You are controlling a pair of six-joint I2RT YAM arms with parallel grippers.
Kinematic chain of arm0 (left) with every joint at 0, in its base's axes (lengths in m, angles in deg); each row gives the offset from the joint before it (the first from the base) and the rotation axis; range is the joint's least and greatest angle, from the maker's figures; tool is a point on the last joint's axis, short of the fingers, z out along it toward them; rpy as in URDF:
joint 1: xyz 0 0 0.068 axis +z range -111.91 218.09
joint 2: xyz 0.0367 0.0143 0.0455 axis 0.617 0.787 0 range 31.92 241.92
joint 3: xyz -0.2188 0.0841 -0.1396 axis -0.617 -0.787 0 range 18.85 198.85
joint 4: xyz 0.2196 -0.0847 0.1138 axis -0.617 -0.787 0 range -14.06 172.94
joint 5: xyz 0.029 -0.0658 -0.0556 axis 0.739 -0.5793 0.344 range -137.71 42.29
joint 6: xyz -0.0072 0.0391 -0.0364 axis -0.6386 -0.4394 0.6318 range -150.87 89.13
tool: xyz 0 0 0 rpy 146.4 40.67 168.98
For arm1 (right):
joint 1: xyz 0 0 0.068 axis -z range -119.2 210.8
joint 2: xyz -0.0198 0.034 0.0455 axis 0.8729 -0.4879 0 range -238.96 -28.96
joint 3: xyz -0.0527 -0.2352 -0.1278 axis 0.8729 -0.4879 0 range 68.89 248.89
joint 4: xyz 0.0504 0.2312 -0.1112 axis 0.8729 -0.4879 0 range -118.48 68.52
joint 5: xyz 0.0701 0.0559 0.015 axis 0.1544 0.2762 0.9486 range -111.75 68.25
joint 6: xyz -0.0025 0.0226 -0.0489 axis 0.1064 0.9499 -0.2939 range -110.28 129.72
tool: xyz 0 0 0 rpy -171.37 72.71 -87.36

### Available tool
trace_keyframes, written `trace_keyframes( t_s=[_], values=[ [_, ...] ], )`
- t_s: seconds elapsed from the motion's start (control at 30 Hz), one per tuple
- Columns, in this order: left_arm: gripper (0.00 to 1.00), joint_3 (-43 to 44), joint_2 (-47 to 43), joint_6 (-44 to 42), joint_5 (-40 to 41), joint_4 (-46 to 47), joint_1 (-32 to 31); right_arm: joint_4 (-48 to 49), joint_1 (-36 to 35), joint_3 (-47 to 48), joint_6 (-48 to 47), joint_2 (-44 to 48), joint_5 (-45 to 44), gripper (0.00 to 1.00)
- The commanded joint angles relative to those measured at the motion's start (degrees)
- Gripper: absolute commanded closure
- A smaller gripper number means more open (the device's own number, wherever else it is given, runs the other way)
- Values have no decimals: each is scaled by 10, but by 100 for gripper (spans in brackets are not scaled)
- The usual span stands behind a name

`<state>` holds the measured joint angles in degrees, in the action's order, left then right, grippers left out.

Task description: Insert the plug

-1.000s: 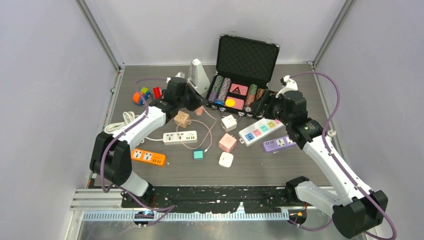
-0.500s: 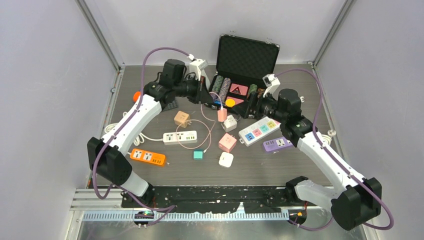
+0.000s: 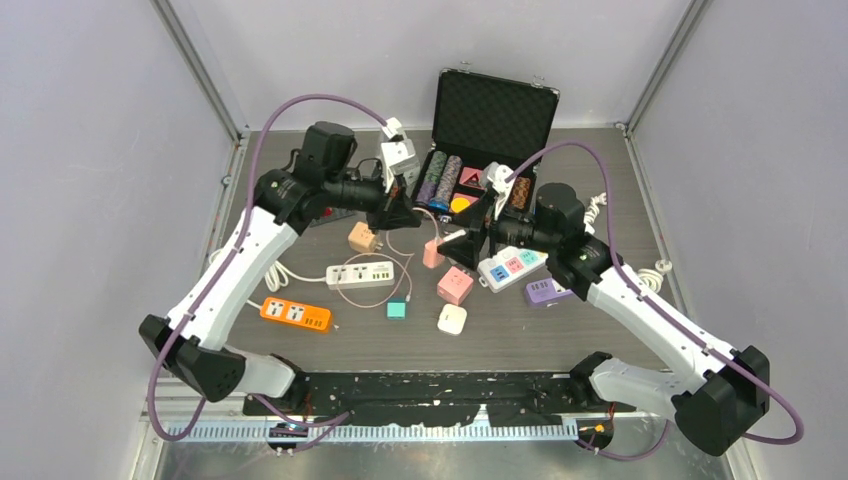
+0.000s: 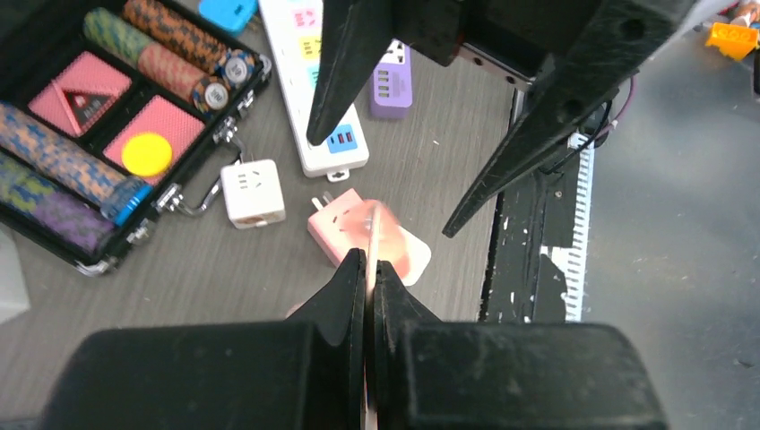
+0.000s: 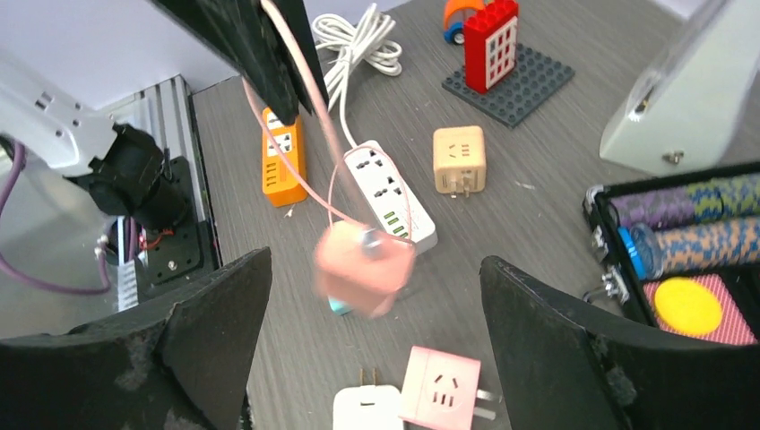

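Top external view, nearest the arm bases: flat orange power strip [image 3: 296, 314] at left, small teal cube [image 3: 397, 310] and white square adapter [image 3: 452, 319] toward the middle of the grey counter [image 3: 560, 340]. Just beyond, white power strip with green ports [image 3: 360, 274], pink cube adapter [image 3: 455, 286] lying on the counter, short purple power strip [image 3: 545, 290] at right.

Off the counter, in the air: pink cube-shaped plug [image 3: 433, 252] dangling on thin pink cable [image 5: 314, 116], blurred in the right wrist view. Cable pinched in the tightly closed left pincer [image 4: 368, 264], above and to the left of the plug. Right pincer [image 5: 374, 260] spread wide, one finger on each side of the hanging plug, gripping nothing.

Behind these, tan cube adapter [image 3: 362, 237] and long white power strip with coloured sockets [image 3: 515, 264]. Farthest back, open black case of poker chips [image 3: 497, 110], lid upright.
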<state>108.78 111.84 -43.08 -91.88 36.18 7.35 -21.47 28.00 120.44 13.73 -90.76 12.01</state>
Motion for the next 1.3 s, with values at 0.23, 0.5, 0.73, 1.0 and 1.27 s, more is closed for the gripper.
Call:
trace_keyframes(
  t_s=[0.23, 0.5, 0.73, 1.0, 1.27],
  values=[
    [100, 35, -66, -109, -76, -51, -12, 0, -1, 69, -166, -16, 247, 10],
    [100, 36, -82, -110, -74, -49, -16, -85, -34, 124, -226, -70, 272, 10],
    [100, 39, -88, -110, -76, -52, -26, -137, -52, 140, -272, -89, 277, 16],
    [100, 36, -98, -111, -75, -50, -29, -158, -72, 157, -285, -121, 269, 25],
    [100, 31, -104, -110, -67, -49, -28, -128, -79, 155, -257, -127, 262, 65]
  ],
)
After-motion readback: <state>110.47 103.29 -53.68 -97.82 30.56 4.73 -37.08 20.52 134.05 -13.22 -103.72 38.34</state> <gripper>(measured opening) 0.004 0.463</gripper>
